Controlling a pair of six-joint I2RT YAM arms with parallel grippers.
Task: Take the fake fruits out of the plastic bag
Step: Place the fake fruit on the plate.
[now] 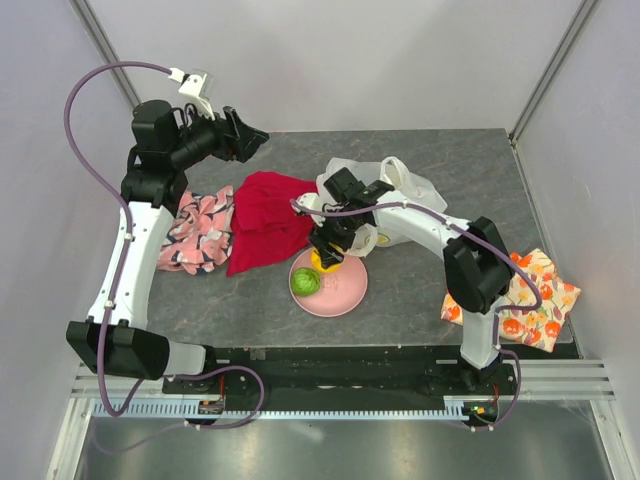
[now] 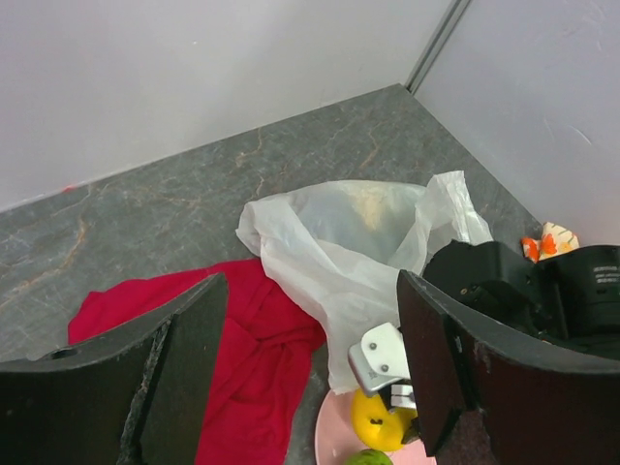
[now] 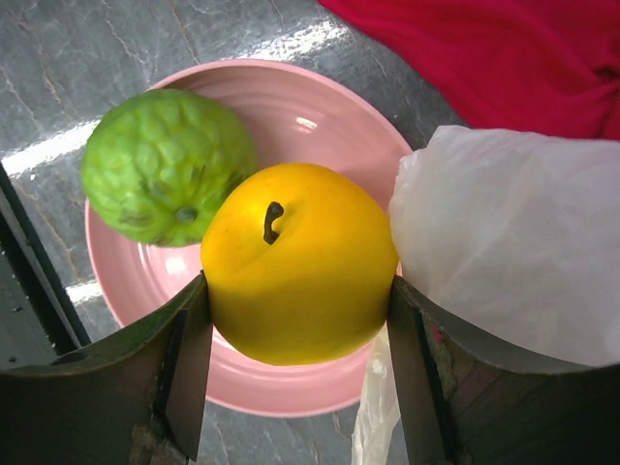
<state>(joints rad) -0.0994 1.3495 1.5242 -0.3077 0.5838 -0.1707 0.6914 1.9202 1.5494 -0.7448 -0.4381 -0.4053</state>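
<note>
My right gripper [image 3: 298, 334] is shut on a round yellow fake fruit [image 3: 295, 257] with a dark stem, held just over the pink plate [image 3: 320, 116]. A bumpy green fake fruit [image 3: 165, 165] lies on that plate. From above, the yellow fruit [image 1: 322, 262] is over the plate's back edge and the green one [image 1: 305, 282] is at the plate's [image 1: 345, 295] left side. The translucent white plastic bag [image 1: 405, 185] lies behind the plate, and its edge [image 3: 513, 242] touches my right finger. My left gripper [image 1: 250, 135] hangs open and high at the back left, holding nothing, and looks down on the bag [image 2: 339, 242].
A red cloth [image 1: 265, 215] lies left of the bag and plate. A pink floral cloth [image 1: 197, 232] is further left. An orange fruit-printed cloth [image 1: 530, 300] sits at the table's right edge. White walls enclose the table.
</note>
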